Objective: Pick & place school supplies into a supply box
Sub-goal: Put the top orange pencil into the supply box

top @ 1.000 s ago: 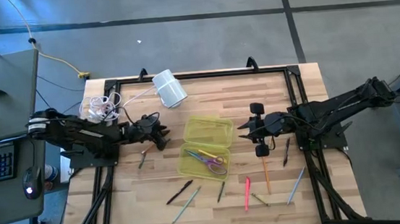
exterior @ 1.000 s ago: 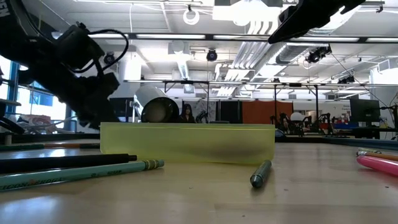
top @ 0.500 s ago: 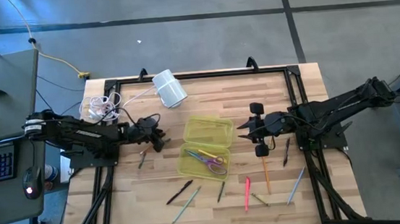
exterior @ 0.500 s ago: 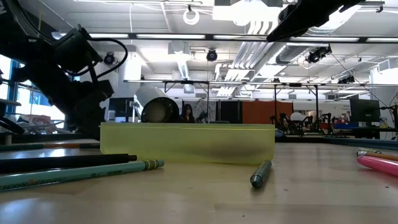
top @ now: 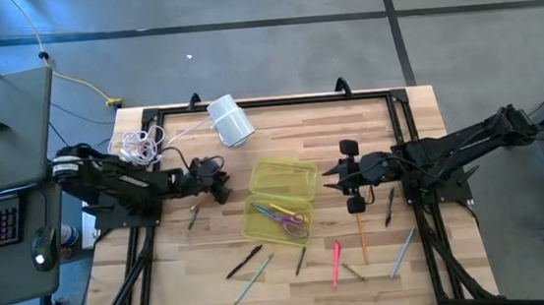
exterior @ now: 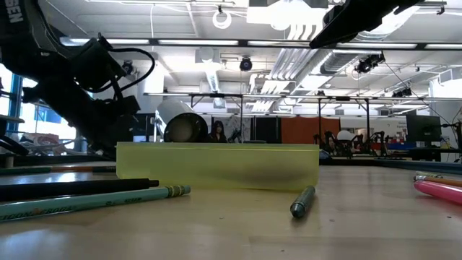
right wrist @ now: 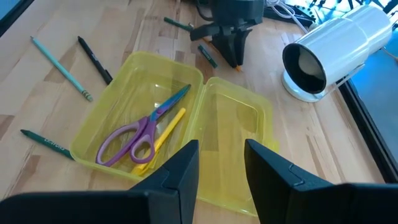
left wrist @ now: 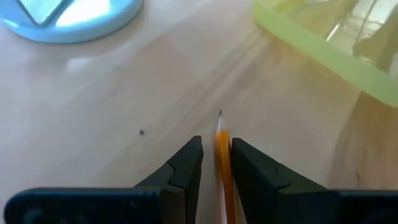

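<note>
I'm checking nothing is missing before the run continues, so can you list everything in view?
supply box: one, translucent yellow-green, lid open, mid-table.
scissors: one, purple and teal, inside the box.
yellow pen: one, inside the box beside the scissors.
orange pencils: two, one at the left gripper, one right of the box.
pink pen: one, on the table on the side away from the cylinder.
other pens and pencils: several, black, green, blue-grey, loose around the box.
white cylinder: one, on its side, far edge.
white cord: one, coiled, table corner.
left gripper: low, left of the box.
right gripper: open, empty, right of the box.
</note>
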Robot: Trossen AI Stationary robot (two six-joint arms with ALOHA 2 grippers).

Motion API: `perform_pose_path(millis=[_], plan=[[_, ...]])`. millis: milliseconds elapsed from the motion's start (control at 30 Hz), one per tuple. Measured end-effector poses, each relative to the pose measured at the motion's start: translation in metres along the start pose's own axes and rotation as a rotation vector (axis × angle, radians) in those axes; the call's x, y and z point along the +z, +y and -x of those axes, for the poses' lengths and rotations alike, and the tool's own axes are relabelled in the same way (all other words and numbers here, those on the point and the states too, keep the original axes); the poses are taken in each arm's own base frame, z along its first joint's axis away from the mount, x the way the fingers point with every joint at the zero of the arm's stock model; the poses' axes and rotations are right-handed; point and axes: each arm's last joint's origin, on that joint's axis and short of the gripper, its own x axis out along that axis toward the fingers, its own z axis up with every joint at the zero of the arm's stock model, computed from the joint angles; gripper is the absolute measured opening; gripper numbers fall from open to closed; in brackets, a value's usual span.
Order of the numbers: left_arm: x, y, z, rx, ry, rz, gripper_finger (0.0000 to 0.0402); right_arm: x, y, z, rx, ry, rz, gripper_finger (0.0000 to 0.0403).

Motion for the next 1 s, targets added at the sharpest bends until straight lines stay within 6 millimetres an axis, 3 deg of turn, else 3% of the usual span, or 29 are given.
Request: perform_pose_path(millis=[200,433,1000], plan=[[-0.003,0.0,-0.007,0.043,-0.018,0.034,0.0127,0.0,0.0,0.0,0.0,0.0,0.084,0.0113],[-0.012,-0.012,-0.002,0.045,-0.025,0.065,0.0127,0.0,0.0,0.0,0.0,-0.001,0.127,0.0113],[-0.031,-0.023,0.005,0.141,-0.088,0.073,0.0127,0.001,0.0,0.0,0.0,-0.009,0.124,0.0113]])
